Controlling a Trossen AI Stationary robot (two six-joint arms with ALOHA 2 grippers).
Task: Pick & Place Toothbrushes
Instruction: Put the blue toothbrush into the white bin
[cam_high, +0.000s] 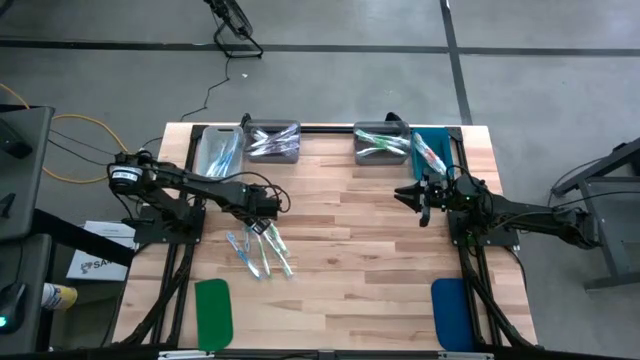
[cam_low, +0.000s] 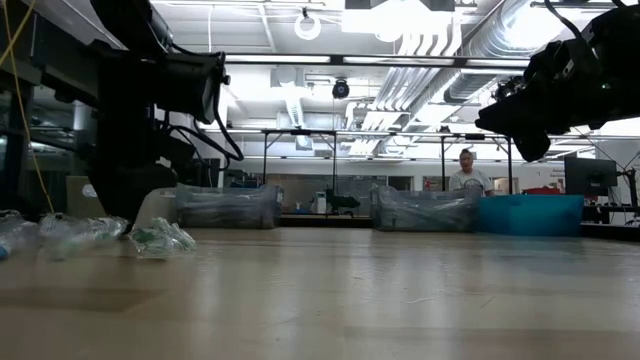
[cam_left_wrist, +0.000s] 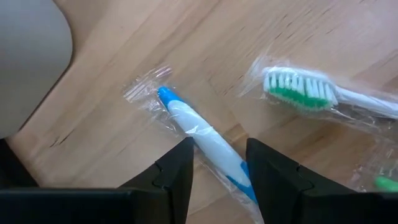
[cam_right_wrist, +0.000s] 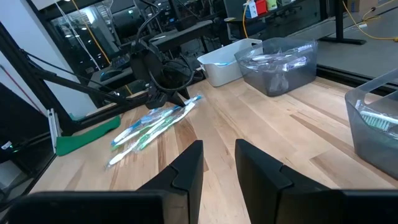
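Several clear-wrapped toothbrushes (cam_high: 262, 248) lie flat in a loose pile on the wooden table at the left of its middle. My left gripper (cam_high: 258, 222) points down over the pile's far end and is open. In the left wrist view its fingers (cam_left_wrist: 177, 168) stand on either side of a blue-and-white toothbrush (cam_left_wrist: 199, 134) that lies on the wood. A green-bristled toothbrush (cam_left_wrist: 305, 92) lies beside it. My right gripper (cam_high: 408, 196) hangs level above the table's right half, open, with nothing between its fingers (cam_right_wrist: 186, 165).
Along the far edge stand a pale bin (cam_high: 218, 150), two grey bins (cam_high: 273, 141) (cam_high: 382, 142) and a blue bin (cam_high: 430, 152), all with toothbrushes inside. A green pad (cam_high: 213, 310) and a blue pad (cam_high: 450, 312) lie at the near edge. A person (cam_low: 466, 172) stands beyond the table.
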